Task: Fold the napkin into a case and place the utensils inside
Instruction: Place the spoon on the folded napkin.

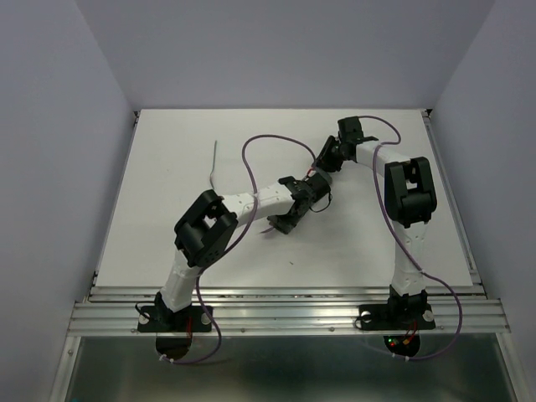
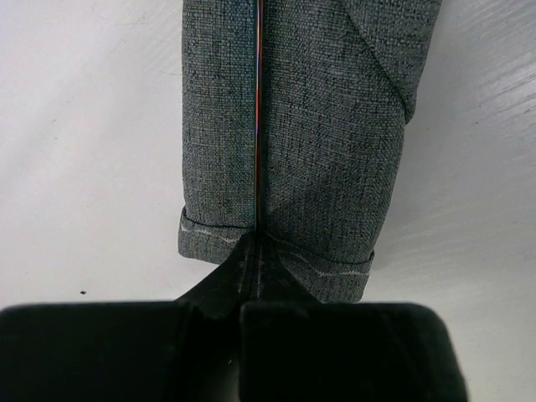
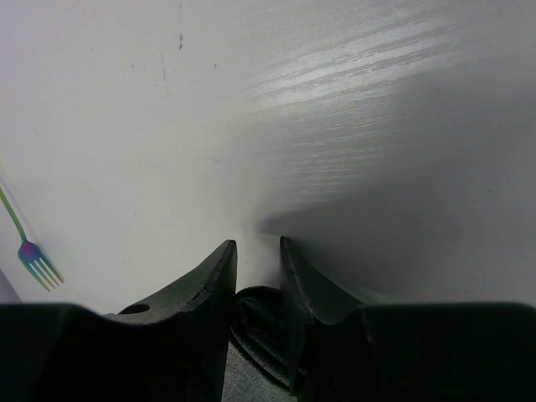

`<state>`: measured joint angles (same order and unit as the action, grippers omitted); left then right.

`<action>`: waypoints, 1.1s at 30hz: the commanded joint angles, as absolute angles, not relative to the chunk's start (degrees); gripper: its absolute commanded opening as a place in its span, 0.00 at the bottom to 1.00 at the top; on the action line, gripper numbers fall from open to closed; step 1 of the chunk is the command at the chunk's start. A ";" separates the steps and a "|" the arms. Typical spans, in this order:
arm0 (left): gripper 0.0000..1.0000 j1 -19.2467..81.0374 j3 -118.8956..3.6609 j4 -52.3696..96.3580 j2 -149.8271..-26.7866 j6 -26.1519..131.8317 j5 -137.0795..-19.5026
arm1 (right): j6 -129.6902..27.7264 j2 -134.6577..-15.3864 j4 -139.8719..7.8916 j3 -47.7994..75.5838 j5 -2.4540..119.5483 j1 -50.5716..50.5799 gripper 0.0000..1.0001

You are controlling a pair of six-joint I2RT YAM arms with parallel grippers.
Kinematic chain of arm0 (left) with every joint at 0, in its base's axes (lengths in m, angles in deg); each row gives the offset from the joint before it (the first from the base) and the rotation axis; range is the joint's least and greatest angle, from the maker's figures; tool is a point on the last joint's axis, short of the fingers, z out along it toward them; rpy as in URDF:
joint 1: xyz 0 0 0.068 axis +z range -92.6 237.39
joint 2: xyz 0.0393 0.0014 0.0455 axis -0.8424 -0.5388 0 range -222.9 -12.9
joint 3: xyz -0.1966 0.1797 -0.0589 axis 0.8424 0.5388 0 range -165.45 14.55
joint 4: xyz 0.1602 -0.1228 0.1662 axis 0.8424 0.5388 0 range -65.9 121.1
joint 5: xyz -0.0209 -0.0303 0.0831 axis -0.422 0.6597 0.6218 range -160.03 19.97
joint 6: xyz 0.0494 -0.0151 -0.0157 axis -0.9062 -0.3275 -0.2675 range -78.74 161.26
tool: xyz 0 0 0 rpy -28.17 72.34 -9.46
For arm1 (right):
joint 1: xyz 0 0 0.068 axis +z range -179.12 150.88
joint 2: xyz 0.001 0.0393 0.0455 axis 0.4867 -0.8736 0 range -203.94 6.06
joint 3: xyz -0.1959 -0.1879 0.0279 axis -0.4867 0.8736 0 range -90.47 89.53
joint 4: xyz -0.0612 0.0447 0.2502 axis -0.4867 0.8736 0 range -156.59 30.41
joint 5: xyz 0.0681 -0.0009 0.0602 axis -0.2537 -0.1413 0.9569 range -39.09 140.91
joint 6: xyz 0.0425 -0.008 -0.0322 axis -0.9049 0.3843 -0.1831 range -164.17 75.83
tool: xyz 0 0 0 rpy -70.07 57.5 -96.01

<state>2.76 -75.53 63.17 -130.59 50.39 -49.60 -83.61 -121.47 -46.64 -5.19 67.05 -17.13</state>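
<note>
While it lies flat on the white table (image 2: 84, 126), the case (image 2: 335, 126) is a long, narrow fold of dark grey cloth with a light seam at its near end. 1 slim utensil (image 2: 258, 126), seen edge-on, runs along it, pinched by the fully closed left gripper (image 2: 258, 244). The right gripper (image 3: 258, 251) reaches low, its fingers a little apart around a bunch of the cloth. 1 fork (image 3: 33, 253) lies well apart.
</note>
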 commanded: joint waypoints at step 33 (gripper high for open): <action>0.31 2.64 -80.99 64.88 -127.42 52.77 -55.00 | -82.93 -116.90 -47.16 -0.83 66.55 -17.52 0.33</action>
<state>2.39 -81.15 66.21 -130.74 51.11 -54.02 -83.59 -119.43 -47.56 -2.07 67.03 -17.13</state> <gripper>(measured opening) 0.311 0.332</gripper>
